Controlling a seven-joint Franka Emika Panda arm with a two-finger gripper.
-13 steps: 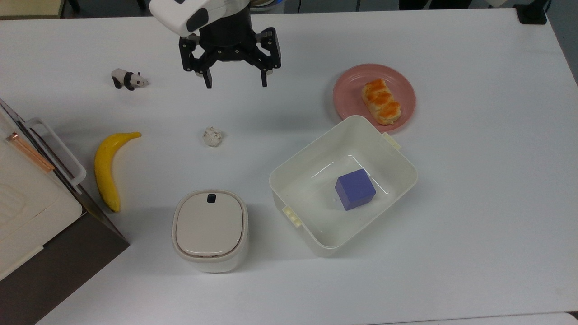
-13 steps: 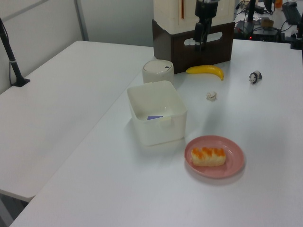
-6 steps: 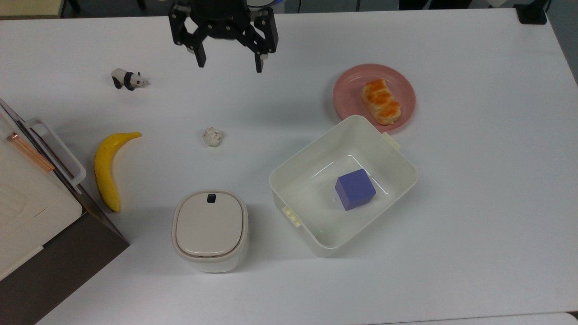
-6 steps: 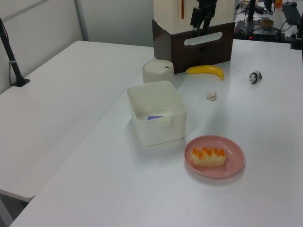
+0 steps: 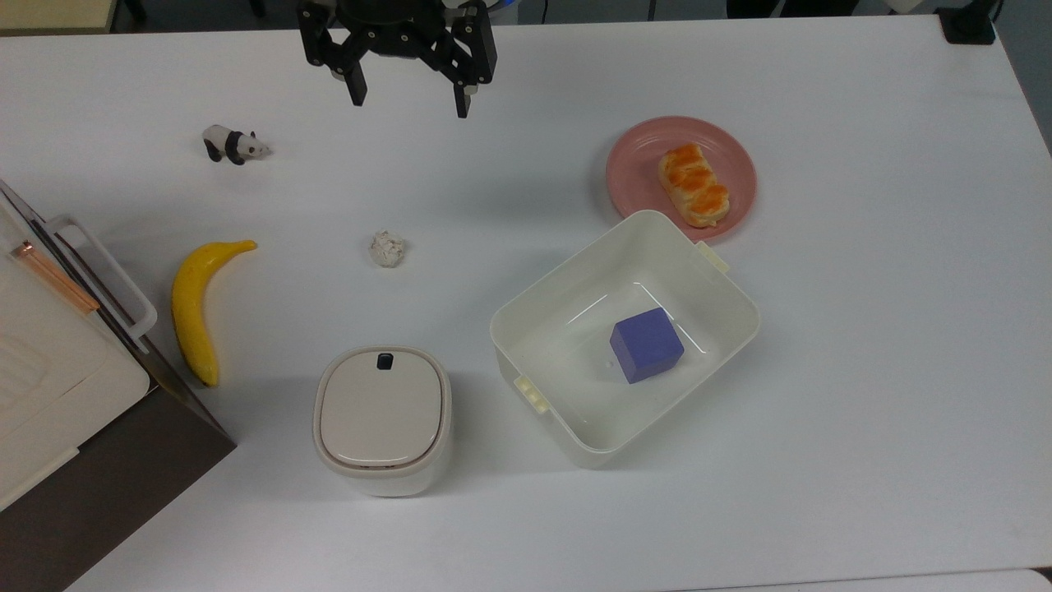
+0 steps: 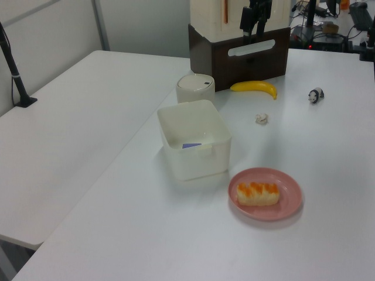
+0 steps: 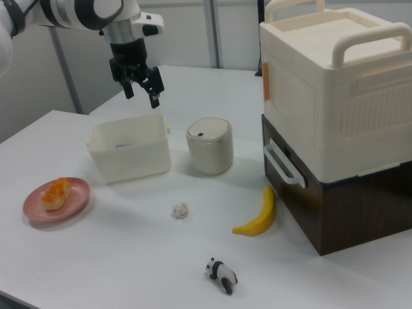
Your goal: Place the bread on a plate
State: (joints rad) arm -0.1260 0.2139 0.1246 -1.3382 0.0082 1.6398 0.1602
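Fingers of the black two-finger gripper [image 5: 406,100] are standing wide apart with nothing between them, and we are seeing it hanging in the air well away from the round pink plate with the raised rim [image 5: 637,160], toward the top view's left. In the right view the gripper [image 7: 143,94] is hovering above the white table [image 7: 129,257], well above the plate [image 7: 38,207].

Working outward, we are finding a crumpled white paper ball [image 5: 387,248] and a small black-and-white panda figurine [image 5: 233,145] farther from the plate, both to the top view's left of it. A white rectangular plastic tub [image 5: 723,288] is sitting just beside the plate, with a purple-blue cube [image 5: 646,344] inside.

The small braided orange-brown bun, the bread [image 5: 693,185], is lying on the plate, toward its right side in the top view; the left view shows the bread [image 6: 258,194] resting flat there. We are judging the task as good as done.

The risk we are weighing now is a needless return: a sweep toward the plate could nudge the bun off the rim or bump the tub into the plate.
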